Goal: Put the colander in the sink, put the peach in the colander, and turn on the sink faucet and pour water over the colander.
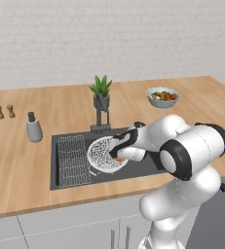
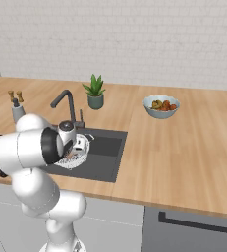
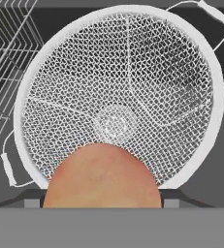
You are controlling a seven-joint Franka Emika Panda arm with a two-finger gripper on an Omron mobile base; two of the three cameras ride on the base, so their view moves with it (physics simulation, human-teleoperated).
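Holding the peach [image 3: 103,177] between its fingers, the gripper [image 1: 119,154] hovered over the colander [image 1: 100,154], which sat in the sink [image 1: 71,183] beside the wire rack [image 1: 74,159]. Placing was in hand; next, release, then reach the sink faucet [image 2: 64,100] behind the colander.

White brick wall [image 1: 109,39] behind. Light wood table [image 1: 16,160] runs wall to front edge. Grey cabinet fronts [image 1: 60,226] below, slim vertical handles [image 1: 120,238]. Dark appliance front [image 2: 193,231] with bar handle at right. Even, soft light, no hard shadows.
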